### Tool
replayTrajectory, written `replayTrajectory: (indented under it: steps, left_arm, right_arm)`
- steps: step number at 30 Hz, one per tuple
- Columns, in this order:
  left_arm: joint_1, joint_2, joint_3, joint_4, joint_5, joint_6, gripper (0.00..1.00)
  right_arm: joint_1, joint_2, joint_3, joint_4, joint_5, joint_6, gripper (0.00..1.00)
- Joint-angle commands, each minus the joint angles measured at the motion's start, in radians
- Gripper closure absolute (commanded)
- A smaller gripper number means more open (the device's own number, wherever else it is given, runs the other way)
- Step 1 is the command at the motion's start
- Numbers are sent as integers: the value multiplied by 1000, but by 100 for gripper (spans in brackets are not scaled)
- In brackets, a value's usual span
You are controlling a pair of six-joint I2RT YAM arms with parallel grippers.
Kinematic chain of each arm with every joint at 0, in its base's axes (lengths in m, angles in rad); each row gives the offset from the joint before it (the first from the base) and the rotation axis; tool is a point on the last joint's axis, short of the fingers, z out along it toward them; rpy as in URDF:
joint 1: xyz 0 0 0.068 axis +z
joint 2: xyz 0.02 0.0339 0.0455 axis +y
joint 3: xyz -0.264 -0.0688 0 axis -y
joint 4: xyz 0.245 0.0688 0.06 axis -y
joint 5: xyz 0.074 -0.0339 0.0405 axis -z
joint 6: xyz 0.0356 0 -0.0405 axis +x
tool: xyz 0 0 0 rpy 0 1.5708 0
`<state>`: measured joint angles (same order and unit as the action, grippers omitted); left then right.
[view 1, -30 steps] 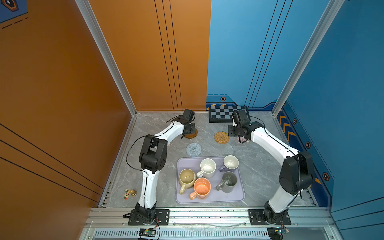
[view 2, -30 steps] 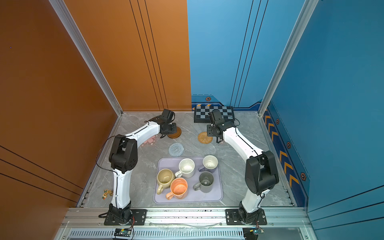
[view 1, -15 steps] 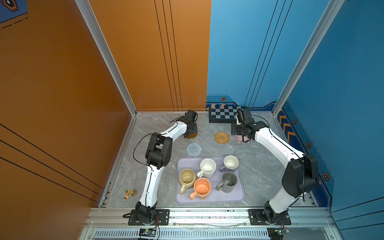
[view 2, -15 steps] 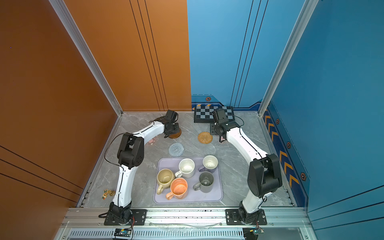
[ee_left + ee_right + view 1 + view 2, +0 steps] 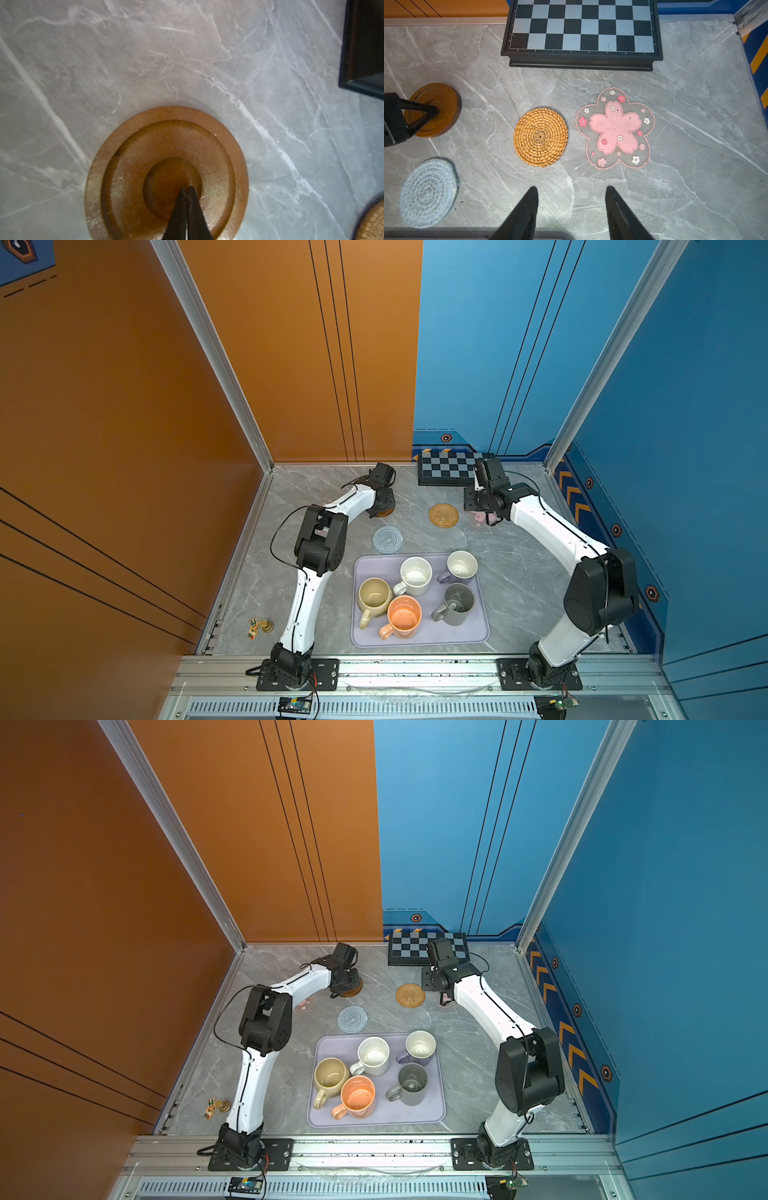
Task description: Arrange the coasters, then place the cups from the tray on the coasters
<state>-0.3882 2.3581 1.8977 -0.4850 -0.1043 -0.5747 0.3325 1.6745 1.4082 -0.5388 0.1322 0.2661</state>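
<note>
walls: orange panels (image 5: 124, 406) left and rear, blue panels (image 5: 685, 406) rear and right, thin dark vertical lines | corners: aluminium posts (image 5: 210, 344) | floor: grey marble-veined tabletop (image 5: 519, 572) | front: aluminium rail (image 5: 415, 670) | light: even

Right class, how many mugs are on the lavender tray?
5, all on the tray: beige mug front left, orange mug front middle, grey mug front right, white mug back middle, lavender mug back right. None seems hidden.

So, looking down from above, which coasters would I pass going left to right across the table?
Pink flower coaster half under the left arm → brown wooden coaster → woven rattan coaster → second pink flower coaster. The crocheted coaster overlaps the wooden one's place, so it's left out.
</note>
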Motion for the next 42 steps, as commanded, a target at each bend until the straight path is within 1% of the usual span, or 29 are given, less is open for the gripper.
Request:
replayTrajectory:
  steps: [1, 5, 14, 20, 27, 31, 42]
  left_arm:
    - [-1, 27, 11, -9, 32, -19, 93]
    - [-9, 29, 6, -22, 56, -15, 92]
    - [-37, 7, -42, -25, 119, -13, 92]
    - [-68, 9, -37, -46, 179, -18, 92]
    - [-89, -7, -89, -53, 207, -60, 92]
    - [-106, -18, -105, -54, 217, -54, 92]
    - [-138, 5, -63, -53, 260, -79, 91]
  right_arm:
    - [-7, -3, -22, -7, 0, -1, 45]
    - [-7, -6, -32, -7, 21, 1, 45]
    - [-18, -2, -37, -7, 14, 26, 45]
    - [-19, -2, -47, -7, 17, 42, 44]
    - [-21, 3, -50, -7, 19, 59, 45]
    - [-21, 3, -52, -4, 16, 64, 44]
    - [-23, -24, -88, -1, 20, 69, 44]
